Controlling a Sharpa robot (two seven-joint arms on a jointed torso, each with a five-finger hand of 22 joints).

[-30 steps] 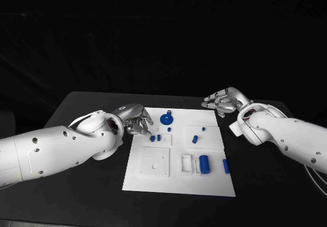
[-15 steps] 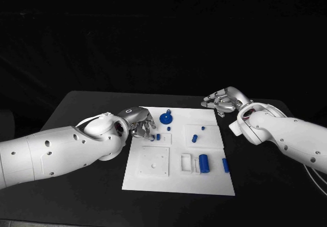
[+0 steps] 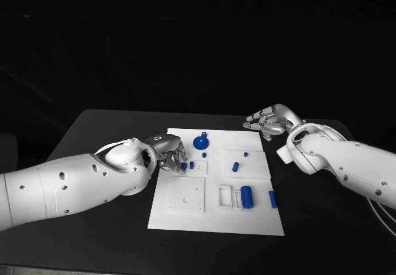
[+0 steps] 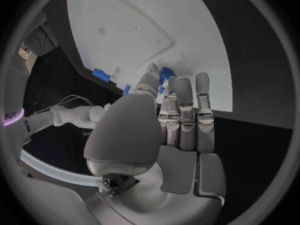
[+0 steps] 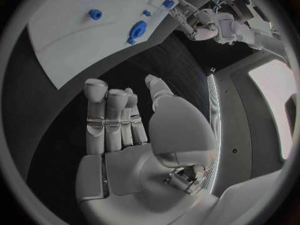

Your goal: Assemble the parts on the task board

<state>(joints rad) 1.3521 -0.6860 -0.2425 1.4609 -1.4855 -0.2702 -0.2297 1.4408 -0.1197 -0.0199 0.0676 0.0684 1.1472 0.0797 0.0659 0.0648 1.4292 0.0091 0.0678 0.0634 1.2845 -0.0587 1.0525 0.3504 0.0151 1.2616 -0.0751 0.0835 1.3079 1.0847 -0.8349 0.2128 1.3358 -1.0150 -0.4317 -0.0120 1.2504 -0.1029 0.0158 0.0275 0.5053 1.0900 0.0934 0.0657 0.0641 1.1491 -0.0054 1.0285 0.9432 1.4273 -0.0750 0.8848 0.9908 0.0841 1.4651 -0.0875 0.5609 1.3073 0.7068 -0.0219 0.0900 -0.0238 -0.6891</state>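
The left silver hand [image 3: 171, 153] is held over the white task board's [image 3: 216, 220] near-left edge, fingertips at small blue parts [image 3: 188, 166]; whether one is gripped cannot be told. The right silver hand [image 3: 270, 122] is seen empty, fingers apart, beyond the board's far corner

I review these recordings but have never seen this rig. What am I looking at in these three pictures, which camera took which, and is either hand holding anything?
This is a robot with two white arms, each ending in a silver hand. One picture looks down from its head at a black table; the two round pictures come from cameras at its wrists, each looking past that arm's own hand.

In the middle lies a white task board carrying small blue parts: a round part near the far edge, a cylinder nearer the robot, and several small pegs.

The left hand reaches down over the board's left edge, fingertips at a small blue peg; whether it grips the peg I cannot tell. The right hand sits off the board's far right corner, open, holding nothing.
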